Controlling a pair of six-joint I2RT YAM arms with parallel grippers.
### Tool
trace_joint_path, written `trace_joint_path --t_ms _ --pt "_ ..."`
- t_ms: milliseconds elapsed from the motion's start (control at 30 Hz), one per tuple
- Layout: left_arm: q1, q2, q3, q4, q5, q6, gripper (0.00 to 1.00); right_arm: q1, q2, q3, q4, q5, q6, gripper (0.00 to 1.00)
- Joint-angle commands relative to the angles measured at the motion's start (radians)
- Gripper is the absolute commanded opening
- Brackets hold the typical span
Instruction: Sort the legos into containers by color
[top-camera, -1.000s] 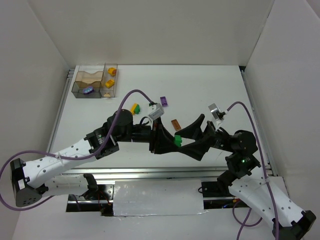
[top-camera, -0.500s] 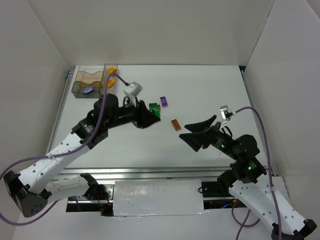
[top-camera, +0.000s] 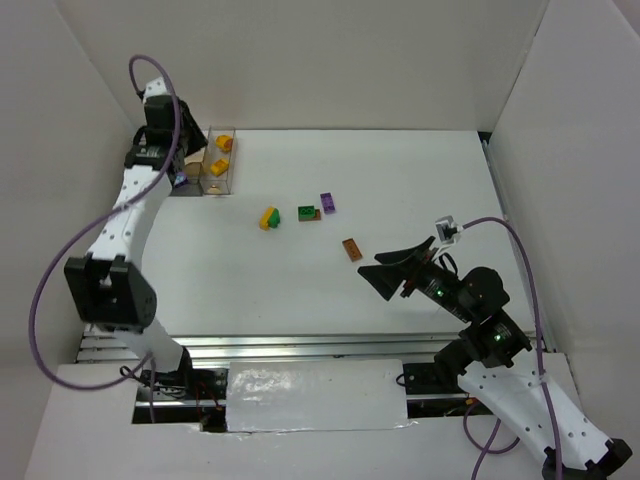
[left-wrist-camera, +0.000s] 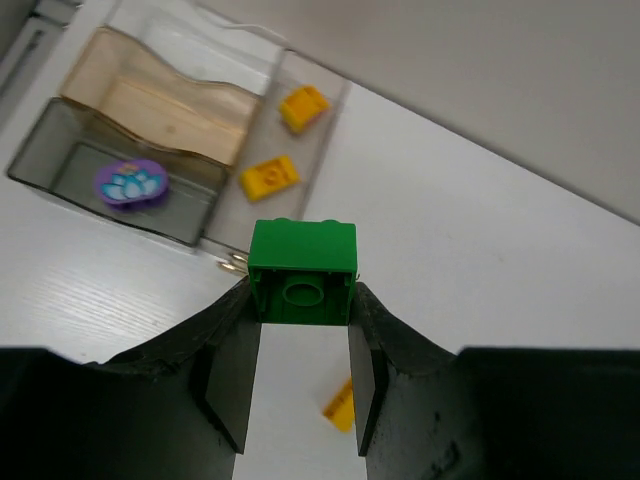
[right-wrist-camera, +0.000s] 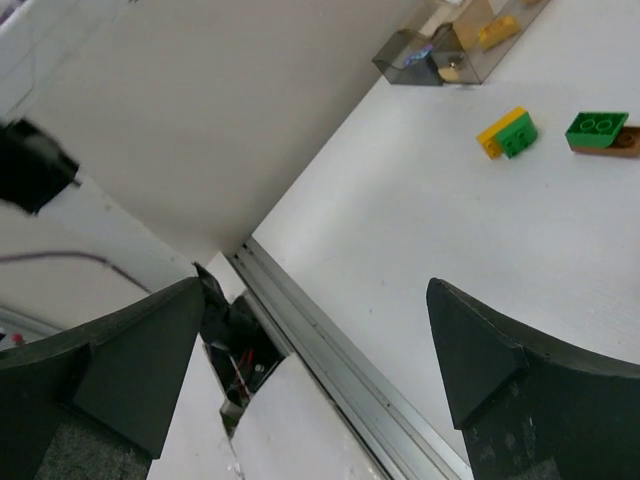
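The left gripper (left-wrist-camera: 302, 297) is pinching a green brick (left-wrist-camera: 302, 262). Its two dark fingers (left-wrist-camera: 235, 370) press against the brick's left and right sides, and the brick stands out past their tips. The brick is bright, glossy green and blocky, with low studs showing along its far edge and a round hollow socket in the face turned toward the wrist camera. It hangs in the air over the far left corner of the table (top-camera: 420, 180). In the wrist view it sits just in front of the near end of the containers (left-wrist-camera: 190, 215).

These are smoky, see-through bins joined side by side. The wider bin (left-wrist-camera: 60, 165) has a tan wavy insert (left-wrist-camera: 160, 105) and a rounded purple-blue piece (left-wrist-camera: 130, 183) lying on its floor. The narrower bin (left-wrist-camera: 325, 95) holds two yellow-orange bricks (left-wrist-camera: 269, 177).

The right gripper (right-wrist-camera: 314, 287) is spread wide and holds nothing — it hovers over the near right part of the table. Just beyond its tips lies a flat brown-orange piece (top-camera: 351, 249). Farther toward the middle lie a purple brick (top-camera: 327, 203), a green-on-brown stack (top-camera: 308, 213) and a yellow-and-green pair (top-camera: 269, 217), all loose on the white surface and well apart from the containers.
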Motion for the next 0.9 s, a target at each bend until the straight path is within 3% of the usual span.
trace_joint_path --t_ms 0,100,200,433,533,867 --pt "0.138 0.225 0.235 0.059 -0.039 -0.028 0.00 0.000 -0.005 -0.022 -0.002 -0.053 -0.042 1.00" --pt "0.216 0.449 0.483 -0.030 0.004 -0.097 0.00 -0.002 -0.016 -0.055 0.007 -0.068 -0.042 1.00" --pt "0.232 0.600 0.621 -0.060 -0.025 -0.094 0.00 -0.003 -0.016 -0.094 0.019 -0.068 -0.040 1.00" --pt "0.232 0.718 0.583 0.085 -0.103 -0.103 0.00 -0.005 0.044 -0.075 -0.009 -0.085 -0.062 1.00" --pt "0.232 0.766 0.616 0.063 -0.116 -0.121 0.00 -0.005 0.065 -0.068 -0.010 -0.082 -0.066 1.00" --pt "0.234 0.818 0.583 0.097 -0.131 -0.137 0.16 -0.003 0.161 -0.068 0.042 -0.102 -0.070 1.00"
